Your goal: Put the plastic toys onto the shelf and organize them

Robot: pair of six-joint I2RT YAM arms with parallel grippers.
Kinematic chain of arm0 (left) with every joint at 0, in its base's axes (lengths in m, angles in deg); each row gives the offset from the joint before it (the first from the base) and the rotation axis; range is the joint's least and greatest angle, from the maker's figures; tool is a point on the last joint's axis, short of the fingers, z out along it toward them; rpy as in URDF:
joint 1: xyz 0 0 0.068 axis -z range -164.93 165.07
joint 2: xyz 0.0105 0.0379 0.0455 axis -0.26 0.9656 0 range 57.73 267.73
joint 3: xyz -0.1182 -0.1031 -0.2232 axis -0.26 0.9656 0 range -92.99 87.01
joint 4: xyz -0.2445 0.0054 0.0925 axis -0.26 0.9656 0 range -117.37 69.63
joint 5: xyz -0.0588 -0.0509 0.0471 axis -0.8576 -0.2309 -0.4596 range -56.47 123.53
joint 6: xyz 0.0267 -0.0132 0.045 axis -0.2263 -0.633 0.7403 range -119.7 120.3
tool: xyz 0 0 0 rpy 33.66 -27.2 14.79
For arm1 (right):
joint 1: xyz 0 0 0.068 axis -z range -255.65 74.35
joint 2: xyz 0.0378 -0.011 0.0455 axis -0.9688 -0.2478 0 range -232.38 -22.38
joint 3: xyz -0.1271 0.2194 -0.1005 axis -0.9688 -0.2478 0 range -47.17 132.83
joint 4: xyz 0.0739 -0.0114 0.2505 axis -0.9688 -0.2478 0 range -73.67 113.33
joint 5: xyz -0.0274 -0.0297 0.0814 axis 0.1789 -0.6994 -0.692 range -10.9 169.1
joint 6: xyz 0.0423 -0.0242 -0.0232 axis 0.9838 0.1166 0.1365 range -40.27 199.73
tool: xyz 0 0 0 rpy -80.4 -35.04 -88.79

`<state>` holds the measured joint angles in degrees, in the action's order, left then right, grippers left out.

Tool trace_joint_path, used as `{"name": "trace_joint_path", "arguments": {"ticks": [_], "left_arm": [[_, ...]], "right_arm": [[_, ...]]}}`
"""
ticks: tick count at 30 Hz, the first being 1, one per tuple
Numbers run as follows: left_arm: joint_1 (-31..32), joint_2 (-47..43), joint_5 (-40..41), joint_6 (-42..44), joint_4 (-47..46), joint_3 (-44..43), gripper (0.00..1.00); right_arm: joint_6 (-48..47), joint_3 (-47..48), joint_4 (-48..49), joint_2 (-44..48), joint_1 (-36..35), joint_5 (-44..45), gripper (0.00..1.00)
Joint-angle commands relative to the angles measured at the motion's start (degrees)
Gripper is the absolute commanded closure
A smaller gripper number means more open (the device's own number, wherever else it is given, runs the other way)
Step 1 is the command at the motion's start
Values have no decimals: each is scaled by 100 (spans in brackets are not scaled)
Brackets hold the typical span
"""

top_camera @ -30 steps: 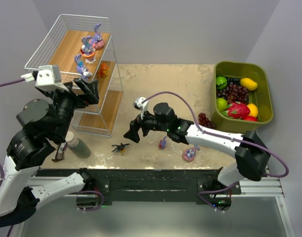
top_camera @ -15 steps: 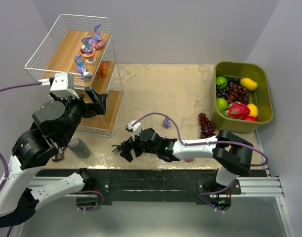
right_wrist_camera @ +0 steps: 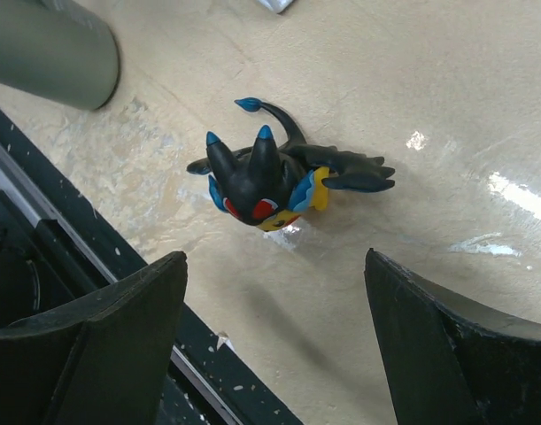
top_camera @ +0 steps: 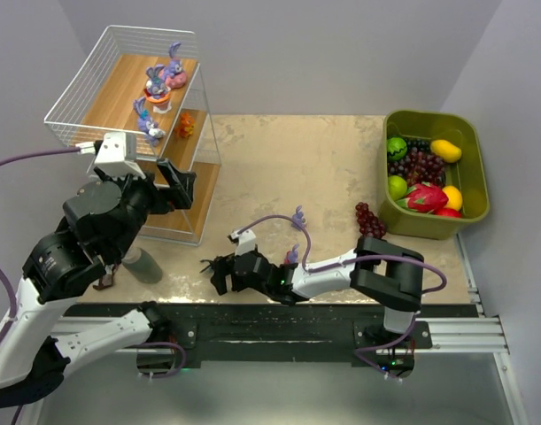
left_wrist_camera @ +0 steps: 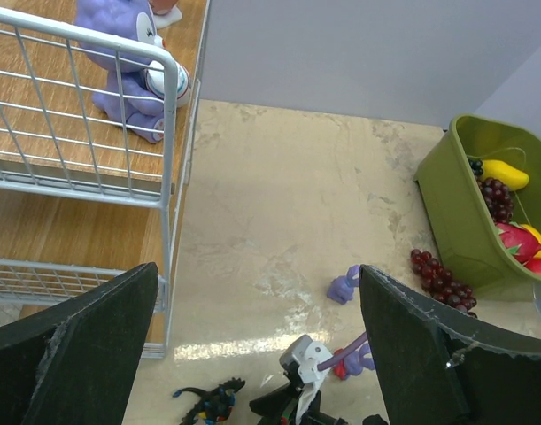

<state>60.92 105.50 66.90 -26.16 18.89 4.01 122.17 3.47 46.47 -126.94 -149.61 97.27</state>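
The right gripper (right_wrist_camera: 270, 354), fingers spread wide and empty, hovers low over the black insect-like toy (right_wrist_camera: 270, 181), which lies untouched on the table (right_wrist_camera: 447, 106) close to its near edge. A grey cylinder (right_wrist_camera: 49, 44) stands near its left side. The right arm stretches low along the table's front, reaching leftward. The toy's body runs lengthwise between the fingers, red-eyed face towards the gripper, blue-tipped tail away. The left gripper (left_wrist_camera: 257, 354), likewise spread and empty, hangs raised before the shelf (left_wrist_camera: 75, 186), where purple bunnies (top_camera: 159, 80) and an orange figure (top_camera: 186, 124) stand. A loose purple figure (top_camera: 297, 217) lies mid-table, with a grape bunch (top_camera: 369, 220) beside the olive bin (top_camera: 429, 115)
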Motion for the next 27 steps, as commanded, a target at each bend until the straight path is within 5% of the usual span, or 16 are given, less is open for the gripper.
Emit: {"name": "trace_joint_path", "arguments": {"ticks": [1, 11, 27], "left_arm": [[12, -4, -67, -88, 59, -76, 1], [12, 84, -67, 88, 111, -278, 0], [12, 180, -14, 439, 15, -348, 0]], "right_arm": [[424, 236, 323, -109, -49, 468, 16], [511, 307, 1166, -417, -49, 398, 14], [1205, 562, 904, -768, 118, 547, 15]]}}
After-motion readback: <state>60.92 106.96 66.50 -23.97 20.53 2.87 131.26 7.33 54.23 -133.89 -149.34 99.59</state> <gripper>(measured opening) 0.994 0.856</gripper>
